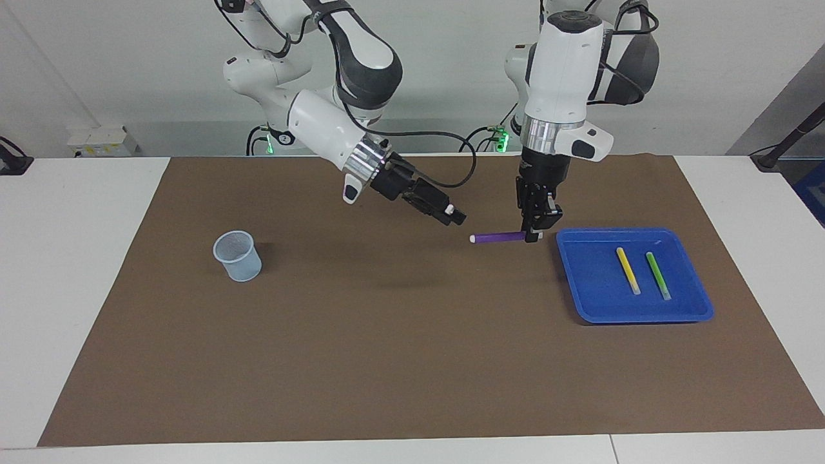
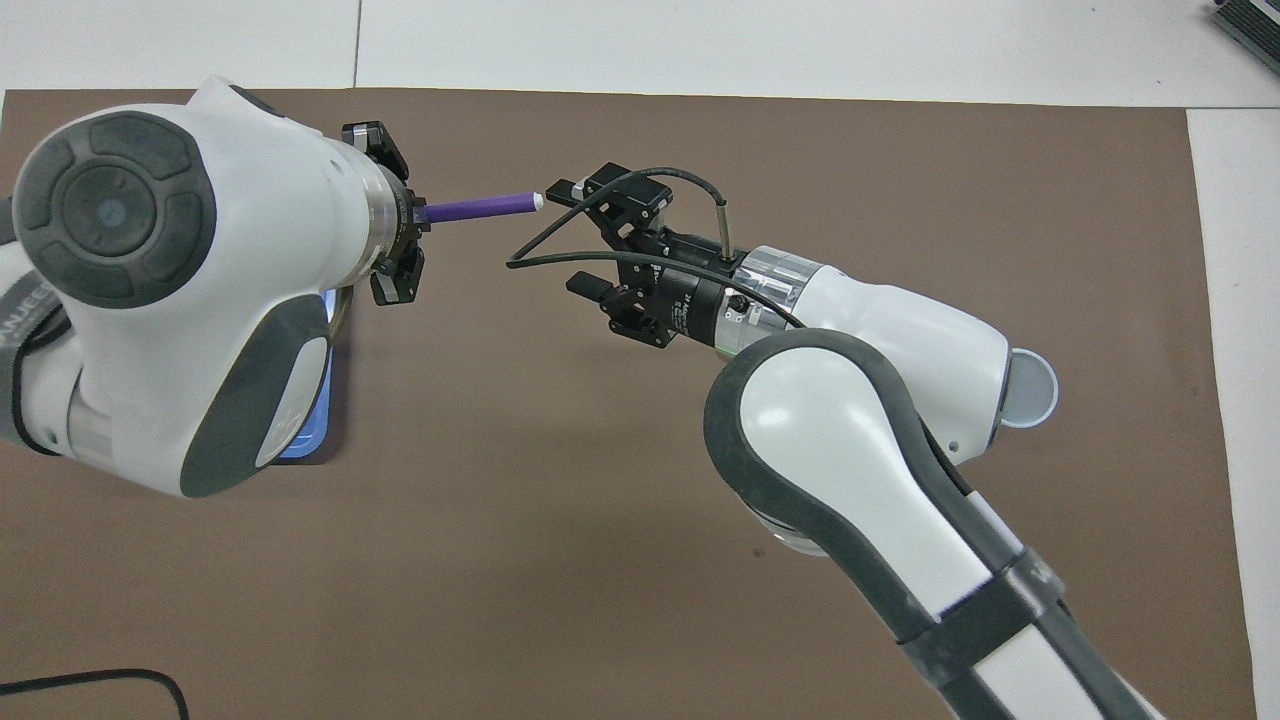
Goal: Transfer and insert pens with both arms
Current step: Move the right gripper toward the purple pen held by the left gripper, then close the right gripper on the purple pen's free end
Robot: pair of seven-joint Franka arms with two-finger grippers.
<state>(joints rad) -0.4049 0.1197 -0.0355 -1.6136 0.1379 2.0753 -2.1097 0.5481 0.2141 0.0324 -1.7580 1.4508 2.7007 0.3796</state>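
Note:
My left gripper (image 1: 533,233) is shut on one end of the purple pen (image 1: 496,237) and holds it level above the brown mat, beside the blue tray (image 1: 580,308). The pen's whitish end points toward my right gripper (image 1: 454,214). That gripper is open and empty, tilted toward the pen, a short gap from its tip. In the overhead view the purple pen (image 2: 475,208) sticks out from under the left wrist toward the open right gripper (image 2: 578,238). The yellow pen (image 1: 627,269) and green pen (image 1: 658,274) lie side by side in the tray.
A pale translucent cup (image 1: 237,256) stands upright on the mat toward the right arm's end of the table; it shows partly under the right arm in the overhead view (image 2: 1035,392). The brown mat (image 1: 399,361) covers most of the table.

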